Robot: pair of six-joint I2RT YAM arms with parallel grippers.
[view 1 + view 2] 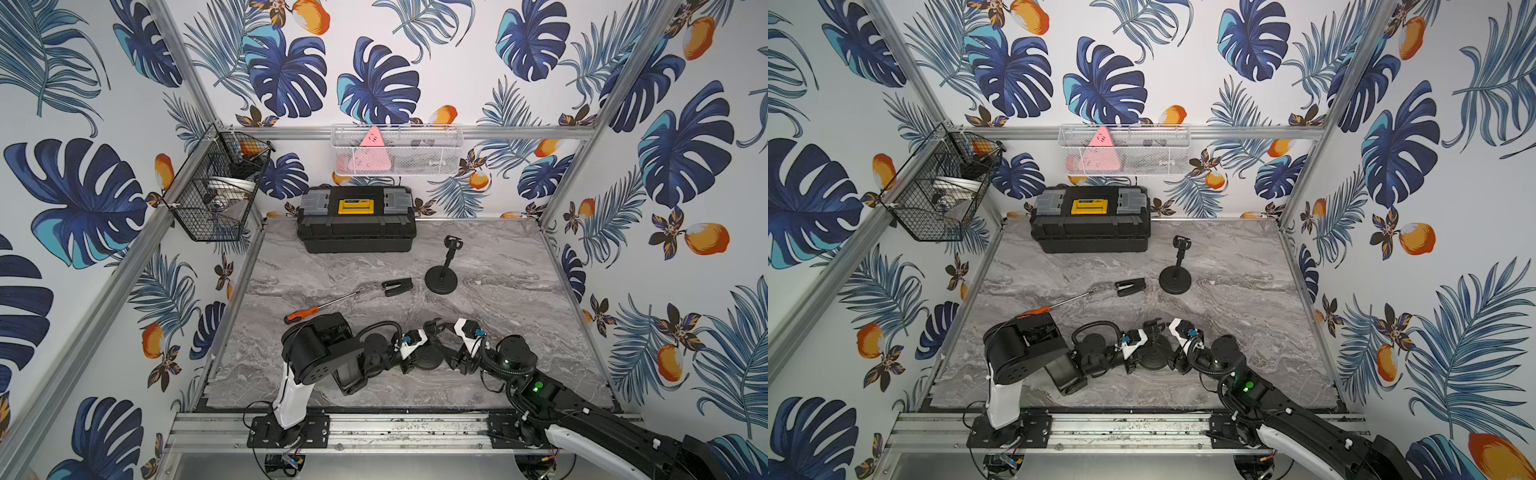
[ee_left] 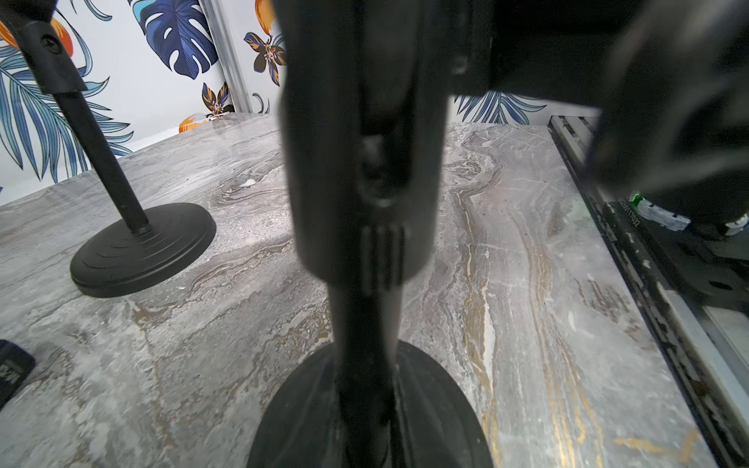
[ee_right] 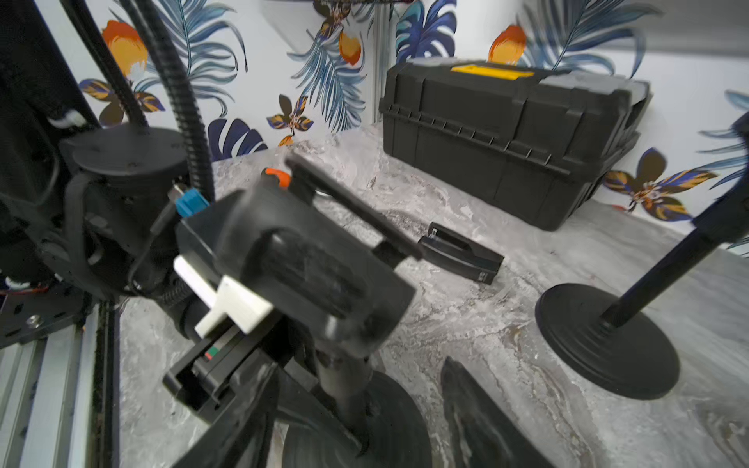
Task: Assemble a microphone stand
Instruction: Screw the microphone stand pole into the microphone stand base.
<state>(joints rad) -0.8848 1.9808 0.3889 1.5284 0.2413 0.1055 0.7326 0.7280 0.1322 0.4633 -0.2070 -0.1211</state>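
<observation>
A black toolbox (image 1: 356, 232) stands beneath a white mesh basket (image 1: 436, 163).

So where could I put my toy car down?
Bare marble: the back right corner, between toolbox and the right wall, behind the far stand; also the left strip between toolbox and screwdriver. Crowded: the front middle, where the left arm and right arm crowd the near stand, and around the stapler.

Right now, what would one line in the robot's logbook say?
left end effector: shut on stem of near stand | right end effector: open astride it | stapler: lying loose on table | far stand: upright
</observation>
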